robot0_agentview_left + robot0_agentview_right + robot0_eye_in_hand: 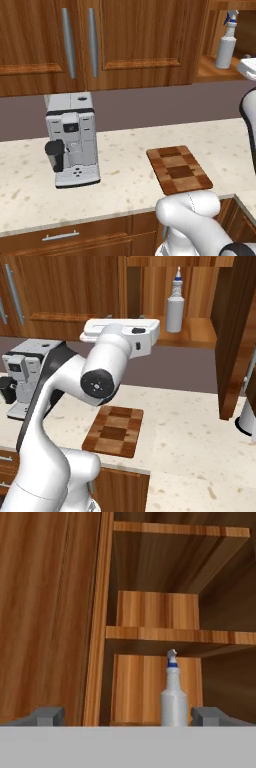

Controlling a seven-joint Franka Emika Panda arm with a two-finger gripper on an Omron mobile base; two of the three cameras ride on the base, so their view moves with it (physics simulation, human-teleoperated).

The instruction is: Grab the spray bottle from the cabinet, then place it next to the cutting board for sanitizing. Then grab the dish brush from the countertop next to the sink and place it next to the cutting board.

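Bottle (175,308) upright on lower shelf (192,336) of open cabinet (150,577), untouched. Hand (127,716) wide, fingers (47,716) spread, empty, facing cabinet; bottle right of centre between fingertips, farther in. Board (179,169) flat on tabletop (120,175), at 3 o'clock of coffee machine (72,140), apart from it.

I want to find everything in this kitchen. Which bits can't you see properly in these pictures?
- Spray bottle: its base is cut off by the bottom of the hand view.
- Coffee machine: partly behind the arm in the right base view.
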